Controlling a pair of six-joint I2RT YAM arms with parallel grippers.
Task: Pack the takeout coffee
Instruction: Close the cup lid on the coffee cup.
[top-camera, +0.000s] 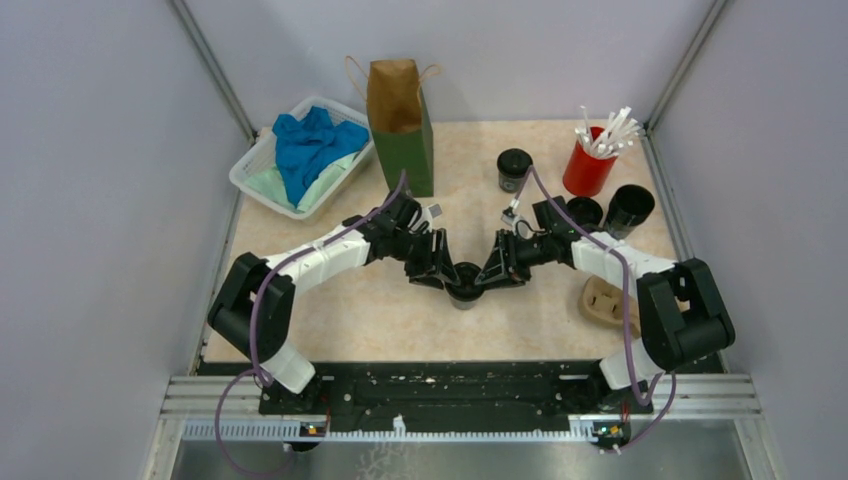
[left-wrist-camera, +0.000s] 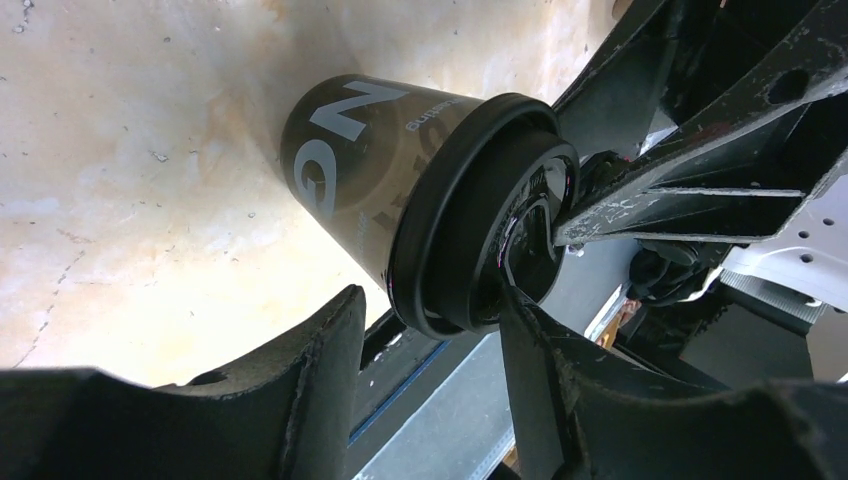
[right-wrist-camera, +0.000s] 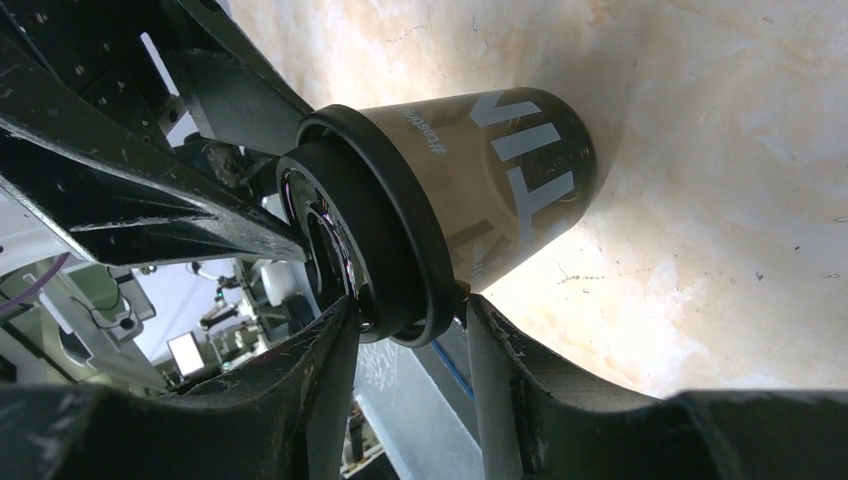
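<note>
**Both tools on one coffee cup, mid-worktop**

On my beige worktop (top-camera: 380, 320), the white bin (top-camera: 262, 196) at back left holds blue and pale green cloths (top-camera: 305, 150). The paper bag (top-camera: 410, 150) beside it stands upright with its mouth open. The red cup (top-camera: 588, 172) holds white sticks (top-camera: 610, 132). A lidded black cup (top-camera: 463, 287) stands at centre. My right tool (right-wrist-camera: 405, 315) pinches its lid rim, and my left tool (left-wrist-camera: 428, 310) is spread around that rim. Another lidded cup (top-camera: 514, 168) stands near the red cup.

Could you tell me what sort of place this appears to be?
Probably a walled robot test cell staged as a takeout counter: plain grey partition walls around a beige stone-patterned table, a green paper bag and a small black lidded disposable cup.
</note>
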